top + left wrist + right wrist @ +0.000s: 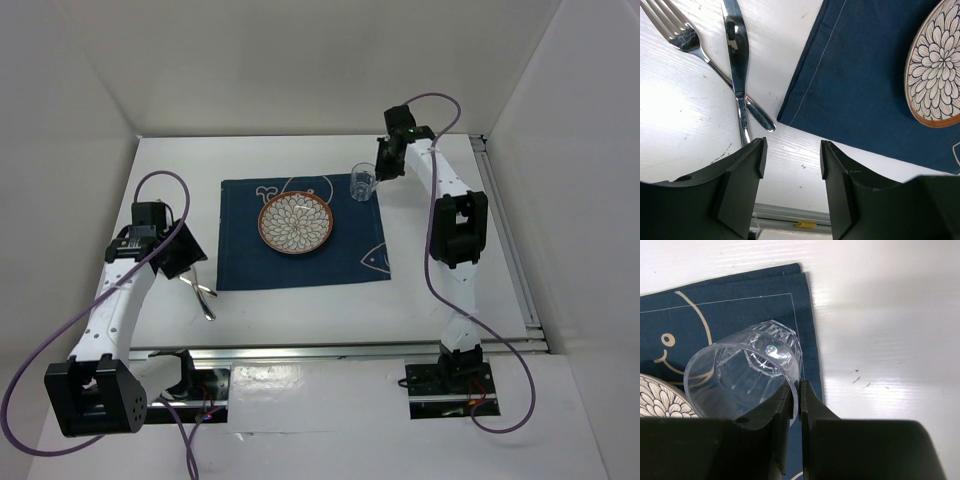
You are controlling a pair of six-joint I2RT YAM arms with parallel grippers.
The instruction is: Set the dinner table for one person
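A dark blue placemat (240, 260) with a flower-patterned plate (297, 222) on it lies on the white dinner table (300, 310). A clear glass (362, 183) stands upright at the mat's far right corner. My right gripper (385, 165) is shut on its rim. The wrist view shows the glass (740, 375) with one finger inside the wall and one outside, right gripper (799, 395). My left gripper (185, 262) hangs open and empty over bare table left of the mat. In its wrist view, the left gripper (791, 157) is just short of a crossed fork (685, 37) and knife (737, 60).
White walls enclose the table on three sides. A metal rail (340, 347) runs along the near edge, and another one (510, 250) runs down the right side. The placemat's near left corner (790, 117) lies close to the cutlery handles.
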